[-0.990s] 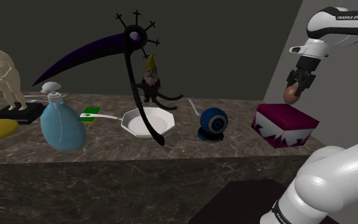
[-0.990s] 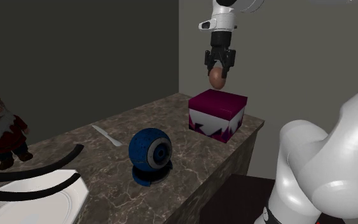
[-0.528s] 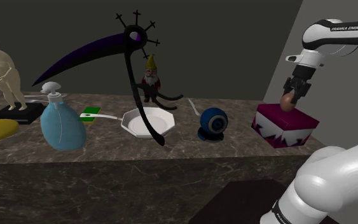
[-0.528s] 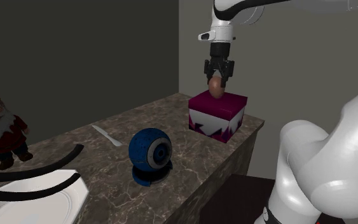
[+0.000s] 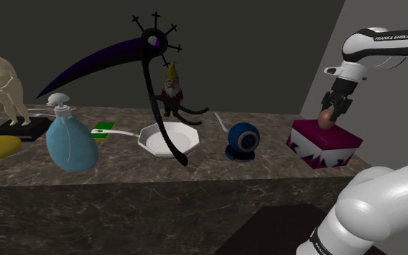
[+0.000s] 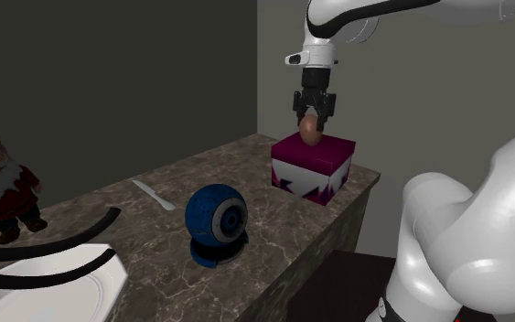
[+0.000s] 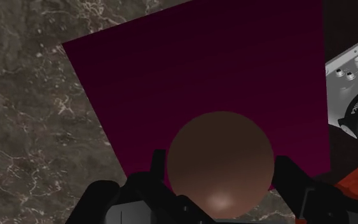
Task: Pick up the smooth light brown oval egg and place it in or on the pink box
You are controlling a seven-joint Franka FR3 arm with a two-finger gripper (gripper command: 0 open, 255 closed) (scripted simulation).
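The brown egg (image 5: pixel 327 116) (image 6: pixel 311 132) sits between the black fingers of my gripper (image 5: pixel 332 110) (image 6: pixel 312 122), which is shut on it. The egg hangs right at the top face of the dark pink box (image 5: pixel 324 143) (image 6: pixel 312 163), at the counter's end near the wall; I cannot tell whether it touches the lid. In the wrist view the egg (image 7: pixel 220 160) is clasped on both sides by the fingers (image 7: pixel 157 167), with the box's pink top (image 7: pixel 190 76) spread out behind it.
A blue webcam-like ball (image 5: pixel 243 140) (image 6: pixel 217 221) stands beside the box. Further along the marble counter (image 5: pixel 122 170) are a white bowl (image 5: pixel 167 139), a black scythe (image 5: pixel 122 54), a gnome (image 5: pixel 171 92), a blue spray bottle (image 5: pixel 70 141) and a pale statuette (image 5: pixel 3 83).
The gripper has come down with the egg from well above the box to its top face, shifting slightly toward the box's middle.
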